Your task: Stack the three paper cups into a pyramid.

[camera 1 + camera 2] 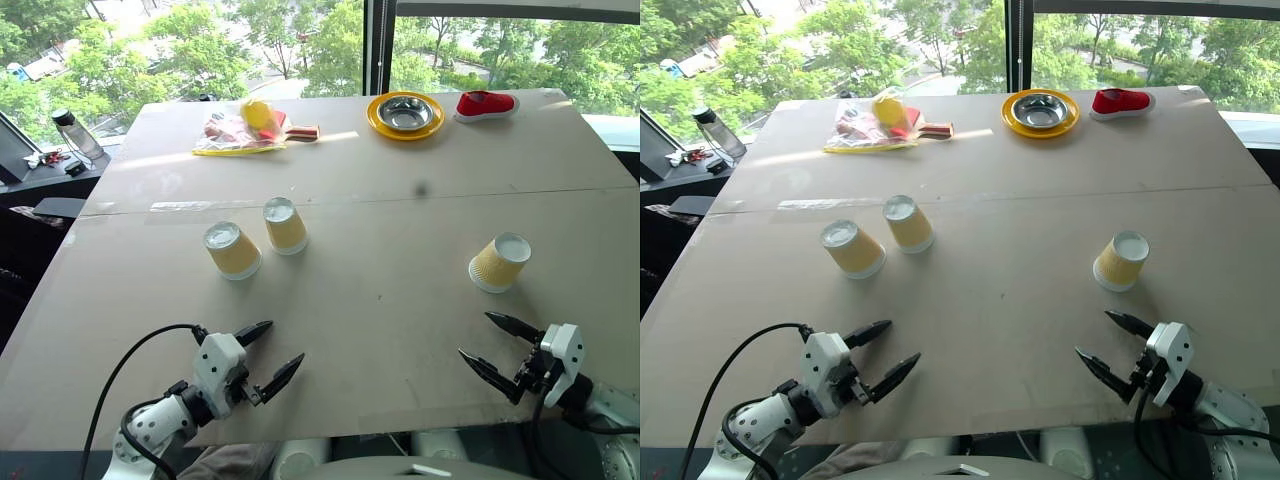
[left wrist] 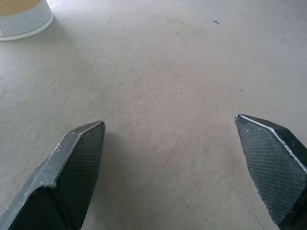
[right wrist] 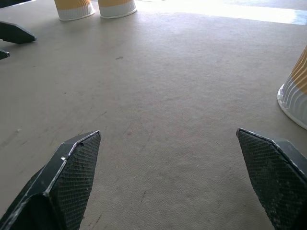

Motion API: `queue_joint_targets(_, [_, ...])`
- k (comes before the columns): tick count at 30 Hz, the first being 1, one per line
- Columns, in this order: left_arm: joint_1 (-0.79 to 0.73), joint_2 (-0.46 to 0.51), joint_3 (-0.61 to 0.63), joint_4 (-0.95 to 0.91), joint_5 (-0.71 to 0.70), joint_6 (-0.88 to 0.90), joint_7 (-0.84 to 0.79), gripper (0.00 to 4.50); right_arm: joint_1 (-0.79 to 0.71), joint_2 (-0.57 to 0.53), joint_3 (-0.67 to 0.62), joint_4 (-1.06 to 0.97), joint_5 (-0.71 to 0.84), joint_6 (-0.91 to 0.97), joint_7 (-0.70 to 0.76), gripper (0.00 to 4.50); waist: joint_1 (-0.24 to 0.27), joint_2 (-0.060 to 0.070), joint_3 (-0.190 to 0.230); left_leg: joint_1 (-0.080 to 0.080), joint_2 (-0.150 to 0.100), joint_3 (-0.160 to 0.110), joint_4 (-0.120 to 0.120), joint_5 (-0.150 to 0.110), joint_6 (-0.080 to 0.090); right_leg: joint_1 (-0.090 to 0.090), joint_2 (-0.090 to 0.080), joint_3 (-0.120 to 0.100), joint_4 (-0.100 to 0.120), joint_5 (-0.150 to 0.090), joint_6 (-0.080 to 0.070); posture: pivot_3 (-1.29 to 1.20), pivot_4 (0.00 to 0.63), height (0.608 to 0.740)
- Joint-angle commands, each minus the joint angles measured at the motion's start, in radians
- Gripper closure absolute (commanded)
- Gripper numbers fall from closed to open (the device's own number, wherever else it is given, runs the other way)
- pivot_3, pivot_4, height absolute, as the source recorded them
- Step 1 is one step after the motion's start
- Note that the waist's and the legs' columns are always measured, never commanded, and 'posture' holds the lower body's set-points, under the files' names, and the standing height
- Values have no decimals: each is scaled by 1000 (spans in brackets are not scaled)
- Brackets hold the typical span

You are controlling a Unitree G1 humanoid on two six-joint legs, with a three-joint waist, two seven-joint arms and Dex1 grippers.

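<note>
While both end effectors gape empty, the beige table (image 1: 400, 300) fronts windows (image 1: 500, 40), probably treetop-high.

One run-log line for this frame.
stage: not started | cups: two cups left, one cup right, all upside down | left gripper: open, empty | right gripper: open, empty

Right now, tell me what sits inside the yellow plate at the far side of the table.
A steel bowl sits in the middle of the yellow plate, leaving just the plate's rim showing around it. The bowl looks empty. The plate's centre is covered by the bowl, so anything under it cannot be seen.
</note>
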Motion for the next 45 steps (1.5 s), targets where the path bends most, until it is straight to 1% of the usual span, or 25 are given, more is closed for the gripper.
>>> queue_joint_targets(1, [54,-8,13,111,11,-43,-26,46,-27,-2,7,-27,9,11,-1,0,0,0,0,0,0,0,0,0,0,0,0,0,0,0,0,0,150,740])
queue_joint_targets(4, [85,-21,22,181,0,-124,-62,46,-62,-13,8,-10,12,26,4,0,-10,1,-1,1,0,3,0,0,0,0,1,3,0,0,0,0,150,740])
queue_joint_targets(8, [84,-28,18,199,1,-161,-68,46,-75,-15,6,1,11,30,9,0,-5,5,-4,1,0,2,0,0,0,0,1,2,0,0,0,0,150,740])
queue_joint_targets(12, [78,-27,11,170,0,-148,-54,46,-89,-16,4,22,10,24,17,0,-5,8,-6,1,0,2,0,0,1,0,2,2,1,0,0,0,150,740])
queue_joint_targets(21, [51,-18,-8,94,4,-83,-27,46,-86,-5,-5,37,8,3,15,0,0,7,-7,1,0,1,0,0,1,0,2,1,0,0,0,0,150,740])
queue_joint_targets(26, [17,-7,-13,78,7,-64,-30,46,-65,12,-31,19,19,-3,-20,0,6,7,-7,1,0,0,0,0,1,1,2,1,1,0,0,0,150,740])
queue_joint_targets(31, [-117,39,-15,65,-49,5,-85,46,-48,11,-112,-5,44,3,-78,0,12,6,-6,1,-1,-1,2,0,1,1,2,0,1,0,0,0,150,740])
queue_joint_targets(35, [-232,90,-10,23,-113,97,-138,46,-65,3,-177,-15,59,24,-131,0,11,1,-2,0,-1,-2,4,0,1,1,3,-1,3,0,0,0,150,740])
queue_joint_targets(37, [-283,121,-12,-30,-151,154,-160,46,-89,1,-201,-33,73,41,-161,0,4,-1,-1,0,-1,-2,4,0,1,1,3,-1,3,0,1,0,150,740])
queue_joint_targets(41, [-360,175,-19,-125,-202,239,-196,46,-155,3,-208,-60,89,78,-209,0,-4,-2,0,-1,-1,-1,3,0,1,0,3,0,3,0,1,0,150,740])
queue_joint_targets(45, [-466,215,-17,-234,-280,366,-180,46,-249,19,-189,-41,82,92,-248,0,0,-3,1,-1,0,-2,3,0,1,0,4,0,3,0,1,0,150,740])
